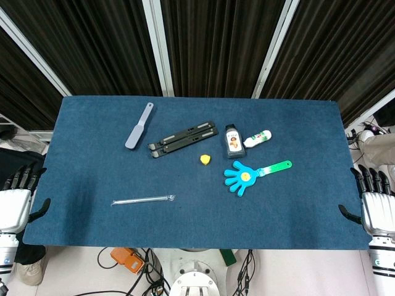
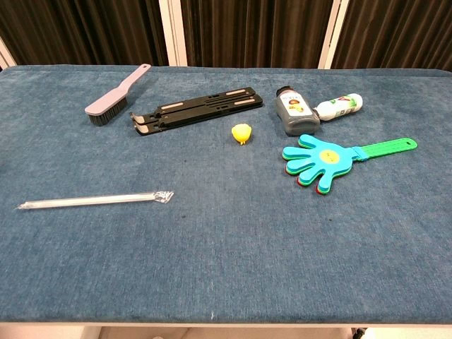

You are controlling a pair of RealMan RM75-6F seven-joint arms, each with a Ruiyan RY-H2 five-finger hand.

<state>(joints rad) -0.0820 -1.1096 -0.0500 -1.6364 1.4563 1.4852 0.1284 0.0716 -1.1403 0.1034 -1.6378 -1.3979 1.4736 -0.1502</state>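
Observation:
My left hand point(image 1: 17, 198) hangs off the table's left edge, fingers apart, holding nothing. Beside the right edge my right hand point(image 1: 373, 200) is likewise empty with spread fingers. Neither hand shows in the chest view. On the blue cloth lie a grey brush point(image 1: 139, 125) point(image 2: 116, 95), a black folded stand point(image 1: 184, 139) point(image 2: 194, 109), a small yellow piece point(image 1: 205, 160) point(image 2: 241, 133), a dark bottle point(image 1: 232, 141) point(image 2: 295, 111), a white bottle point(image 1: 258, 139) point(image 2: 340, 106), a hand-shaped clapper point(image 1: 250, 175) point(image 2: 332, 160) and a clear wrapped straw point(image 1: 143, 200) point(image 2: 95, 200).
The blue table point(image 1: 80, 185) point(image 2: 233, 268) spans both views, backed by dark slatted panels with white posts point(image 1: 154, 43). Cables and an orange device point(image 1: 126, 260) lie on the floor below the front edge.

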